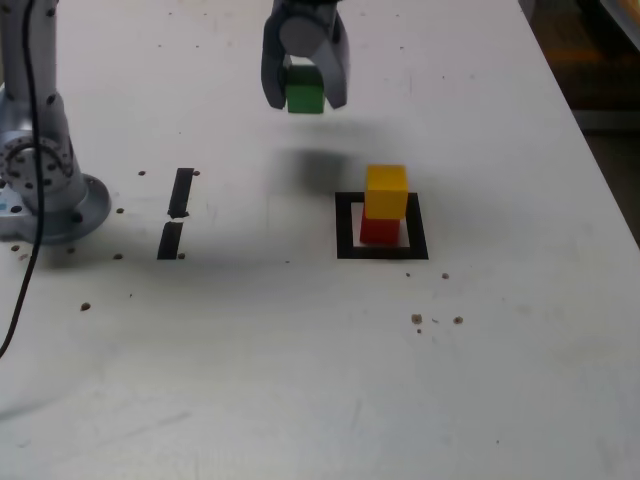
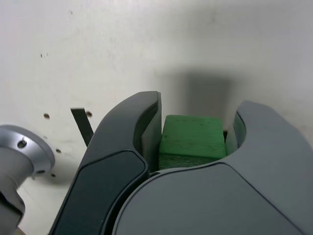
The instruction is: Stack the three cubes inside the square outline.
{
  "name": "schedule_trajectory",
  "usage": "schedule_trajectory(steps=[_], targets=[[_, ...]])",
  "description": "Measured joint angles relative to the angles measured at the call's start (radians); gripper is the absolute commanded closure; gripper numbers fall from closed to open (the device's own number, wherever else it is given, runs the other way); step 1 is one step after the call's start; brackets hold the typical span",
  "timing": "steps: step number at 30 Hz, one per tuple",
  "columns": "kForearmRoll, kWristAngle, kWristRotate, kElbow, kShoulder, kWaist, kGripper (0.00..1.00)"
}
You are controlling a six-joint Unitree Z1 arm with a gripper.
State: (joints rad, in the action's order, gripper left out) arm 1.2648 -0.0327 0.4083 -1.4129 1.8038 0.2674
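- Here we see the dark grey two-fingered gripper [image 1: 305, 92] raised clear of the table at the far side of the scene, its jaws closed on a small solid green cube [image 1: 305, 92].
- In the wrist view the gripper [image 2: 193, 142] has the green cube [image 2: 192, 140] wedged between its curved fingers [image 2: 142, 127], one finger on each side of the block.
- Below the gripper, we note a soft dark shadow on the white table [image 1: 320, 380].
- Nearer to us and toward the exterior view's right lies the square outline of black tape [image 1: 346, 225], with a white interior.
- Inside that frame stands a small solid red cube [image 1: 380, 230], and a small solid yellow cube [image 1: 386, 191] sits directly on top of it, slightly offset.
- The held green cube hangs well apart from this two-block stack, farther away and to the exterior view's left of it.
- Toward the exterior view's left we find two short black strips [image 1: 177, 213] lying end to end on the table.
- At the far left edge of the exterior view stands the silver round base of the arm [image 1: 45, 180], with a black cable [image 1: 22, 290] trailing down beside it.
- Small brown specks [image 1: 417, 319] are scattered across the table.
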Motion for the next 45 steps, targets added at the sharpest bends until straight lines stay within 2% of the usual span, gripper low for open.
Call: schedule_trajectory(steps=[7,14,25,45], targets=[[0.15,-0.004,-0.145,-0.151,-0.033,-0.107,0.82],[0.23,-0.008,-0.26,-0.234,-0.035,-0.199,0.82],[0.263,0.012,-0.387,-0.339,-0.002,-0.33,0.82],[0.245,0.049,-0.426,-0.396,0.128,-0.379,0.82]])
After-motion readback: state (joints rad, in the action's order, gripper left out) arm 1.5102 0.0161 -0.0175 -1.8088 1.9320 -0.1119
